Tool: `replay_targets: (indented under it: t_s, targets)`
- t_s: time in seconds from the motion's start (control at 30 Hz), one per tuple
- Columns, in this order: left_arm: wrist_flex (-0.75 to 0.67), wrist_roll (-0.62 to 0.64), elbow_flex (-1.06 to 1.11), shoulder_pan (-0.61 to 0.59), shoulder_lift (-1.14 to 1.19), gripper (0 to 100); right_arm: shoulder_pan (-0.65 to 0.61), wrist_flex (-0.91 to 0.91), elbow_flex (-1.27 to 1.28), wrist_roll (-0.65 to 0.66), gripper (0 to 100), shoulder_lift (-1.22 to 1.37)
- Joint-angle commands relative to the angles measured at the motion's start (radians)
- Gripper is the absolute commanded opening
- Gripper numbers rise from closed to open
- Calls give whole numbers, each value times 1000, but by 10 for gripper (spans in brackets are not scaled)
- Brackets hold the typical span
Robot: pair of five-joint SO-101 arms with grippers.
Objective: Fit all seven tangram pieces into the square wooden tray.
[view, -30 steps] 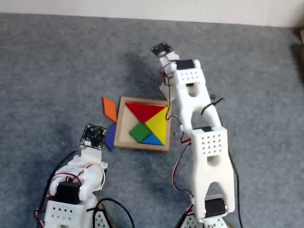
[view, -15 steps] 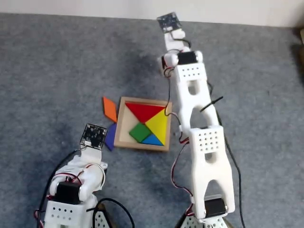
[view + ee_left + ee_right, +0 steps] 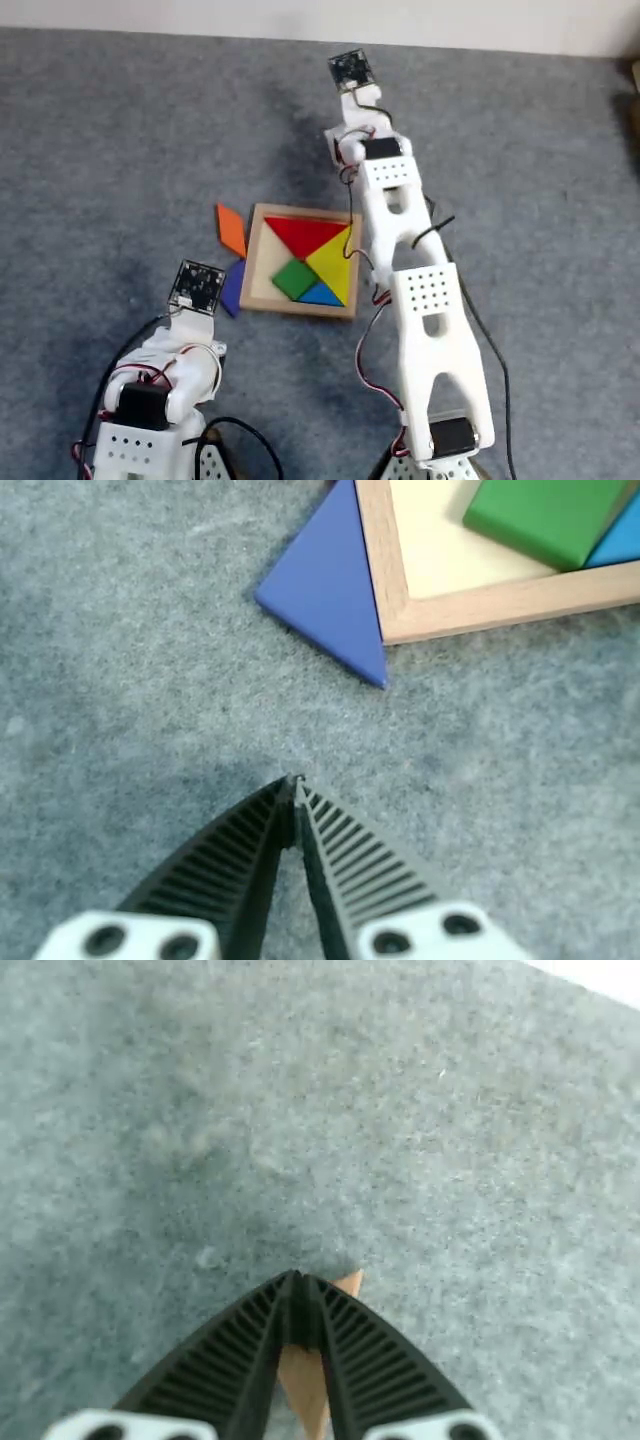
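Square wooden tray (image 3: 258,262) part filled on the grey worktop, with both grippers pressed together.

Red (image 3: 303,234), yellow (image 3: 336,264), green (image 3: 294,279) and light blue (image 3: 322,294) pieces lie in the tray, and bare wood shows along one side. The orange parallelogram (image 3: 231,230) lies just outside it. The dark blue triangle (image 3: 335,605) touches the tray's outer rim and, from above, is partly covered by the left arm's wrist camera. The left gripper (image 3: 295,783) hangs over carpet near that triangle, jaws together on nothing. The right gripper (image 3: 298,1278), beyond the tray's far side, is shut on nothing over a tan piece (image 3: 302,1380). The jaws hide most of that piece, so its shape cannot be told.
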Motion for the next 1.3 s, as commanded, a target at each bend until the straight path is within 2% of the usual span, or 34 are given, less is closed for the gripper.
replay_targets:
  t_s: [0.0,0.33,0.6,0.7,0.83,1.07,1.17,1.27]
  targets:
    - [5,-8,19,-8,-33,7,22,71,-36,-6,5,-13]
    - [5,-8,19,-8,-33,7,27,486,-59,255,5,-16]
    - [5,-8,19,-8,-33,7,28,957,-432,318,5,-7]
    - [5,-8,19,-8,-33,7,73,969,-562,307,5,-7]
    - [5,-8,19,-8,-33,7,134,969,-587,308,5,-16]
    - [5,-8,19,-7,-33,7,140,970,-590,287,10,-16]
    - [5,-8,19,-7,-33,7,105,969,-590,140,55,-18]
    - [5,-8,19,-7,-33,7,77,969,-590,-26,174,-18]
